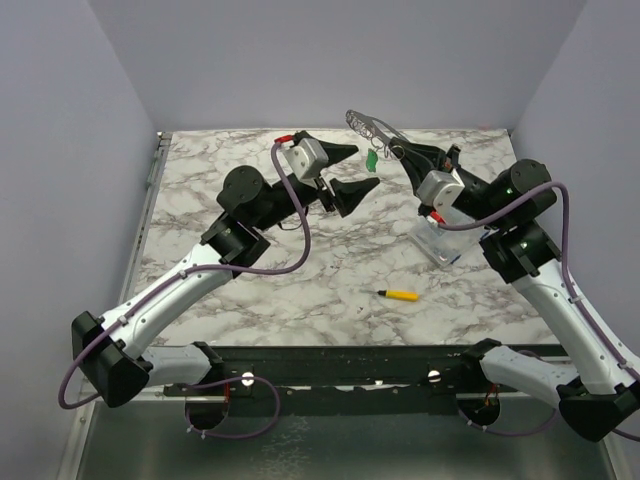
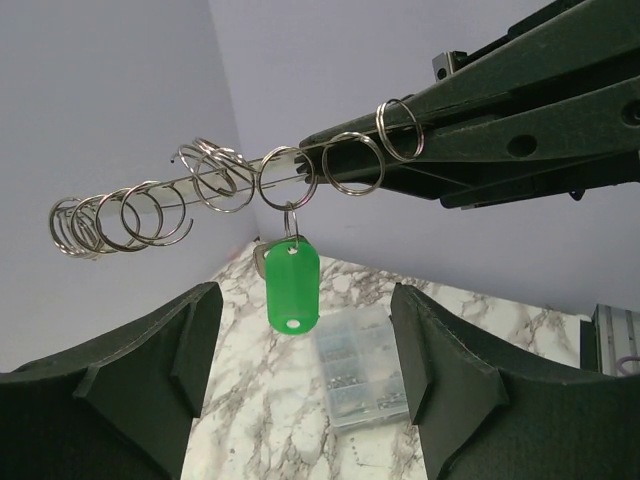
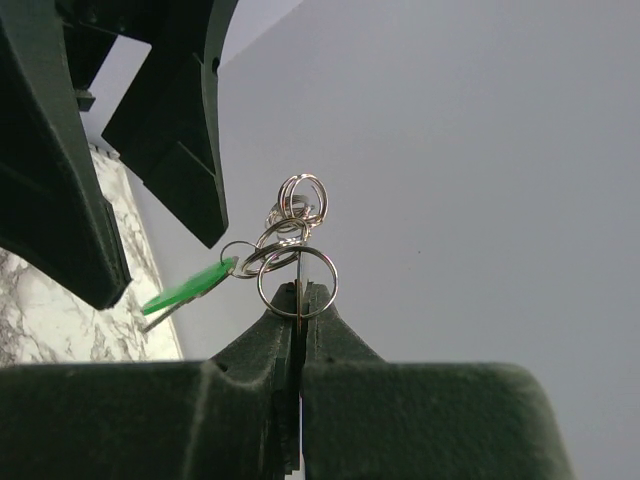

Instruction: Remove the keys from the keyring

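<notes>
Hanging in the air above and beyond the clear plastic box (image 1: 440,243), the keyring (image 2: 230,185) shows as a thin straight wire strung with many silvery split rings, some bunched at its free end. The right gripper (image 3: 299,312), also raised above the box, has its fingers pressed together on the wire's other end, with one ring sitting right at the fingertips. A bright green plastic key tag dangles from a ring near the middle of the wire; a silvery piece shows just behind it, too hidden to identify. The left gripper (image 2: 300,345) hovers off to the box's far left with its fingers spread wide and nothing between them, just short of the green tag but not touching it. A yellow-handled screwdriver (image 1: 400,295) lies on the marble table (image 1: 250,300), nearer the arm bases than the box.
</notes>
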Robot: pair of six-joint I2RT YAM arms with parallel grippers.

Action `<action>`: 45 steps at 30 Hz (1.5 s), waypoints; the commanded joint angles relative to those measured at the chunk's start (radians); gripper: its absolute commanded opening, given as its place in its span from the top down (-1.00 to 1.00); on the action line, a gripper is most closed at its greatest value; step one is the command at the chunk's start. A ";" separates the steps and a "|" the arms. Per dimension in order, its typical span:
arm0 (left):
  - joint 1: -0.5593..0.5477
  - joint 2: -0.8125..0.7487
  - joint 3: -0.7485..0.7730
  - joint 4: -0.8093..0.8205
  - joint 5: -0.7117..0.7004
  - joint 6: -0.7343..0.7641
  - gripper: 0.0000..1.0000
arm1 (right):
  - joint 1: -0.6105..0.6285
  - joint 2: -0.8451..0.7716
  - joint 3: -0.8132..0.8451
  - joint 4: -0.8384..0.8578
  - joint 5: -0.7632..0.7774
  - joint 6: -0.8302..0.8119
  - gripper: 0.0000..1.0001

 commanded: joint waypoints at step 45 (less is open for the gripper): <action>-0.021 0.058 0.045 0.126 0.084 -0.150 0.36 | 0.034 -0.029 0.001 0.080 -0.085 0.013 0.99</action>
